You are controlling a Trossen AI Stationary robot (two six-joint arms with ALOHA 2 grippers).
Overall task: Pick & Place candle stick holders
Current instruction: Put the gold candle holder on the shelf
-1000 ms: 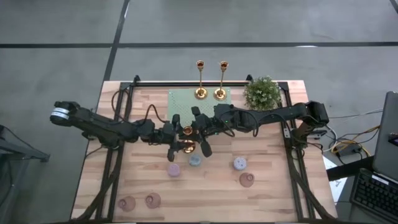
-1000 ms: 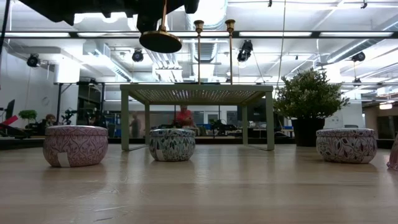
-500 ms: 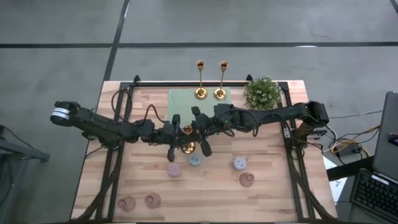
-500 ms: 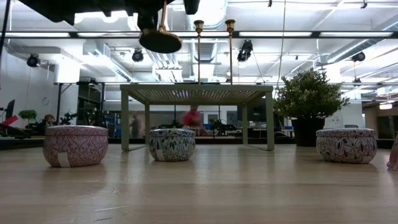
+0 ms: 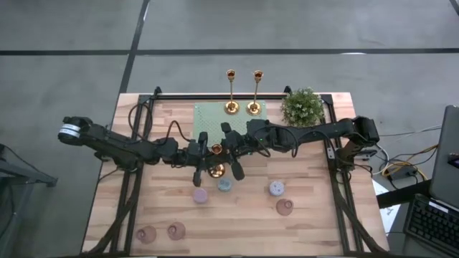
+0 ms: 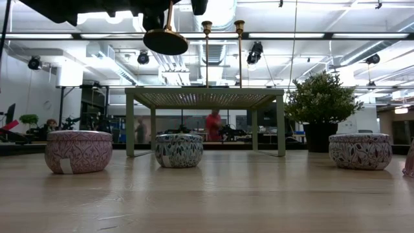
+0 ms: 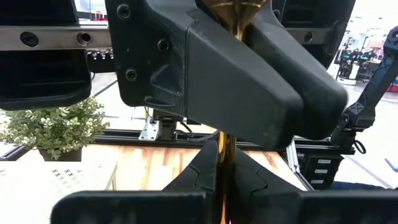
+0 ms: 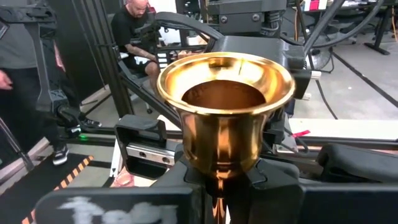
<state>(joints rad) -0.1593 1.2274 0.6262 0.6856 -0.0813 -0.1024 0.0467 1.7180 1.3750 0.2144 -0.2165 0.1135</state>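
I am holding one gold candlestick (image 5: 216, 160) in mid-air over the middle of the table (image 5: 323, 215), with both of my grippers on it at once. My left gripper (image 5: 199, 162) is closed on the slim stem; in the left wrist view my two dark fingers (image 7: 205, 168) are pinching the gold stem (image 7: 227, 143) between them. My right gripper (image 5: 232, 159) is closed on the same stem just under the cup (image 8: 225, 93), coming in from the right side.

In the low view the candlestick's round base (image 6: 165, 41) is hanging well above the wood, clear of the perforated green stand (image 6: 204, 97) behind it. Two more candlesticks (image 5: 242, 92) are standing upright on the far part of that stand, near the potted plant (image 5: 302, 107). The small pastel holders (image 5: 224, 185) are sitting nearer on the table, just beneath and nearer than my load.

I judge this to be a handover or a shared carry. To do it well, I am thinking only one gripper should give way at a time, and only once the other's pinch is sure, since the stem is thin and polished and could slip or swing. I should be keeping the stem vertical, moving slowly, and keeping the base high enough to clear the stand's edge and the two candlesticks already standing there.
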